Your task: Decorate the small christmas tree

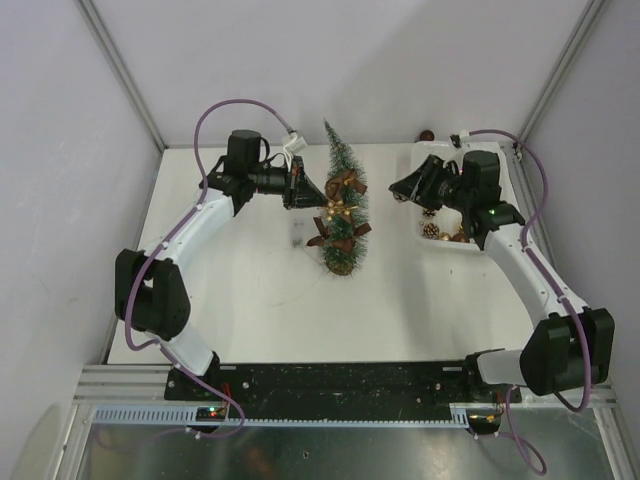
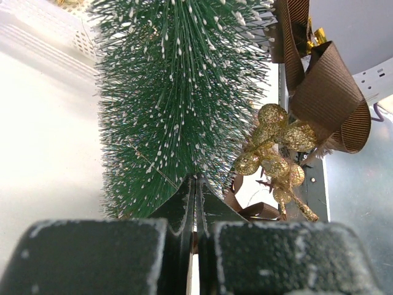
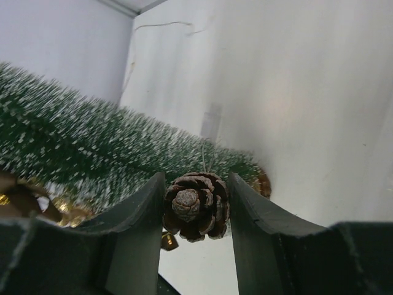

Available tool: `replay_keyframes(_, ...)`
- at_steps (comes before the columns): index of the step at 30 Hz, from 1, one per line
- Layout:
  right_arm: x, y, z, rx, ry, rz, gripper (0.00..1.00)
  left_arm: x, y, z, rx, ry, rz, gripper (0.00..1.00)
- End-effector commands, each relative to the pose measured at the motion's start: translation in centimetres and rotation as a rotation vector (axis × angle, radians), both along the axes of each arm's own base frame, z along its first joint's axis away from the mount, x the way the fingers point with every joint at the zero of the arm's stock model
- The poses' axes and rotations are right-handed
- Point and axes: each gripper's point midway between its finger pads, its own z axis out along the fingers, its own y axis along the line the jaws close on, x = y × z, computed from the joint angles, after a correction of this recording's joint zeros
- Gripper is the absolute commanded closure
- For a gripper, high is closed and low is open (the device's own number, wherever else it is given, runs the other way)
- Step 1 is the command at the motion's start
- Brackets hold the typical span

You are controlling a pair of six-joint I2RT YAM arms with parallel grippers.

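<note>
**A:** Start on the left. How is the left pincer (image 1: 299, 189)?

**B:** Clenched. Its two dark fingers (image 2: 178, 206) are pressed flat together, and their tips reach into the bristles on the left flank of the tree.

**A:** Where is the tree?

**B:** The small christmas tree (image 1: 335, 160), a slim cone of frosted dark green bristles, is in the middle of the white tabletop (image 1: 250, 290), between the two arms. It sits on its round tan wooden disc base (image 1: 341, 264), with its tip toward the back wall in the overhead view.

**A:** Is anything on it?

**B:** Brown ribbed ribbon bows (image 2: 331, 98) hang on its right side. A cluster of glittery gold berries (image 2: 276, 153) sits just beside one of them, against the bristles.

**A:** And further right?

**B:** The right pincer (image 3: 196, 179) is grasping a small brown pinecone (image 3: 194, 212) with pale-tipped scales, one dark finger on each side. A thin wire loop (image 3: 206, 153) stands up from the top of the pinecone. The pincer points toward the tree from the right. It is near the tree, but in the overhead view it is apart from the bristles.

**A:** What is at the far right?

**B:** A white plastic mesh basket (image 1: 440, 250) sits at the back right of the tabletop, partly under the right arm's wrist. Inside it are more pinecones and small gold ornaments (image 1: 432, 230).
</note>
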Motion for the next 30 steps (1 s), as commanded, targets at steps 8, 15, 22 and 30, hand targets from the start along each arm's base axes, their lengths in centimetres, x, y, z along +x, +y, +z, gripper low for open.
replay_keyframes(8, -3.3, 2.2, 4.7, 0.073, -0.219, 0.185, 0.67, 0.2, -0.2, 1.8, -0.032, -0.03, -0.019, 1.0)
replay_keyframes(15, 0.1, -5.0, -1.5, -0.17, -0.051, -0.172, 0.67, 0.1, -0.1, 2.0, -0.034, -0.032, -0.02, 1.0)
replay_keyframes(22, 2.6, -12.8, -8.5, -0.433, 0.143, -0.47, 0.66, 0.1, -0.2, 1.9, -0.034, -0.029, -0.021, 1.0)
replay_keyframes(30, 6.7, -17.5, -12.2, -0.516, 0.263, -0.605, 0.65, -0.1, -0.1, 2.2, -0.035, -0.036, -0.02, 1.0)
